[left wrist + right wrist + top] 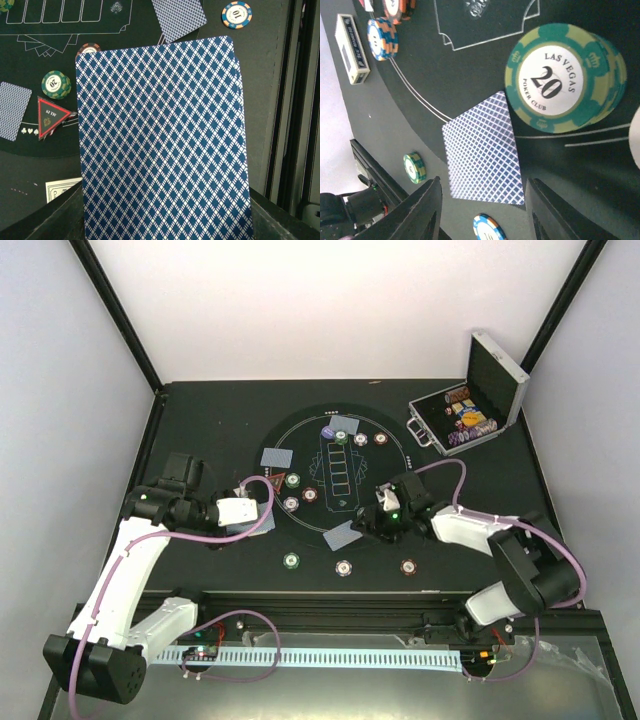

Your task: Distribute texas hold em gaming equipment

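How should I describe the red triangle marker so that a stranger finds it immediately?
Find the round black mat and go to its left edge. There the red triangle marker lies beside a face-down card and a green chip. It is the only three-cornered piece; its neighbours are round or rectangular.

left gripper (pixel 262 504) clamped shut (arm bent inward); right gripper (pixel 484 190) jaws parted, pointing down.

Overhead view looks down from behind; both close wrist views share its black mat (pixel 372 468).
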Controlling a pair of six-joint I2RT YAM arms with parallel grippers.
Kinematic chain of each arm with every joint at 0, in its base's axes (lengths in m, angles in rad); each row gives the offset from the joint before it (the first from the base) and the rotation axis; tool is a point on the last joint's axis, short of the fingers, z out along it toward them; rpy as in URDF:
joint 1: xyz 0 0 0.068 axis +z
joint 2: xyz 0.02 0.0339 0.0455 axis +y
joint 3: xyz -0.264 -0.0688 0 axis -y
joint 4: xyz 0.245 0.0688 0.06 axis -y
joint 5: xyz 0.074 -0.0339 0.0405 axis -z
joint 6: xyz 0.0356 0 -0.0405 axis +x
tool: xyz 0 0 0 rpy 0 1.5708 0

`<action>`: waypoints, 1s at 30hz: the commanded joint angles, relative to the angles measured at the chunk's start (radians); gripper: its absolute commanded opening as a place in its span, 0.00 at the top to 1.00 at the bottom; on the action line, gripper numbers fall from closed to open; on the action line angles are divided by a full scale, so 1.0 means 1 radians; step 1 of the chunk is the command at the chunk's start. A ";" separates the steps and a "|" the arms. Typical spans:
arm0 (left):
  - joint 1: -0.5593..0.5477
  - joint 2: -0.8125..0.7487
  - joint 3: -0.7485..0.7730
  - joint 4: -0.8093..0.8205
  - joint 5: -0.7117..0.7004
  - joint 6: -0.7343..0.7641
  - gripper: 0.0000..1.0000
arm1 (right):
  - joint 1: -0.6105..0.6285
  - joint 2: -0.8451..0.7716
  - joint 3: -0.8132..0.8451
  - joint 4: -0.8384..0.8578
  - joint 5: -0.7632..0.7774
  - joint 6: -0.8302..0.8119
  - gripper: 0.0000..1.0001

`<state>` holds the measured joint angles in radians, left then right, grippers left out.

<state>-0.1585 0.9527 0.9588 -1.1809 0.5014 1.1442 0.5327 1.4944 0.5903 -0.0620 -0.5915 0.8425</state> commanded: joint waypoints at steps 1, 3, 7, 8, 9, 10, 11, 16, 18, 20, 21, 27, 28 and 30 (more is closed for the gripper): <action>0.002 -0.020 0.018 -0.003 0.034 0.015 0.98 | -0.001 -0.091 0.038 -0.101 0.058 -0.044 0.50; 0.002 -0.020 0.017 -0.003 0.034 0.017 0.98 | 0.000 -0.139 0.043 -0.117 0.054 -0.039 0.49; 0.001 -0.019 0.015 0.000 0.042 0.017 0.98 | 0.022 -0.225 0.086 -0.137 0.036 -0.006 0.43; 0.002 -0.019 0.015 0.001 0.044 0.015 0.98 | 0.034 -0.236 0.109 -0.150 0.040 -0.002 0.40; 0.001 -0.019 0.016 0.001 0.048 0.015 0.98 | 0.046 -0.242 0.134 -0.158 0.038 0.007 0.38; 0.001 -0.019 0.017 0.002 0.054 0.014 0.99 | 0.061 -0.246 0.154 -0.153 0.032 0.020 0.35; 0.001 -0.017 0.019 0.001 0.057 0.013 0.98 | 0.079 -0.248 0.173 -0.136 0.022 0.038 0.33; 0.001 -0.017 0.024 -0.002 0.061 0.009 0.99 | 0.216 -0.198 0.241 0.045 -0.032 0.165 0.20; 0.000 -0.016 0.027 -0.002 0.060 0.008 0.98 | 0.267 -0.156 0.258 0.118 -0.043 0.222 0.19; 0.001 -0.014 0.030 -0.003 0.062 0.007 0.98 | 0.307 -0.113 0.276 0.186 -0.051 0.264 0.19; 0.000 -0.014 0.031 -0.003 0.064 0.005 0.98 | 0.327 -0.086 0.282 0.216 -0.051 0.279 0.19; -0.001 -0.014 0.033 -0.006 0.062 0.007 0.98 | 0.401 0.011 0.343 0.314 -0.057 0.327 0.18; -0.001 -0.014 0.032 -0.006 0.060 0.008 0.98 | 0.408 0.024 0.355 0.320 -0.059 0.330 0.19; -0.001 -0.015 0.035 -0.007 0.063 0.007 0.98 | 0.422 0.054 0.373 0.333 -0.059 0.340 0.19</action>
<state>-0.1585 0.9482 0.9592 -1.1809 0.5247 1.1442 0.9257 1.5089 0.9051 0.1741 -0.6353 1.1366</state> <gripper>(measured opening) 0.674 0.815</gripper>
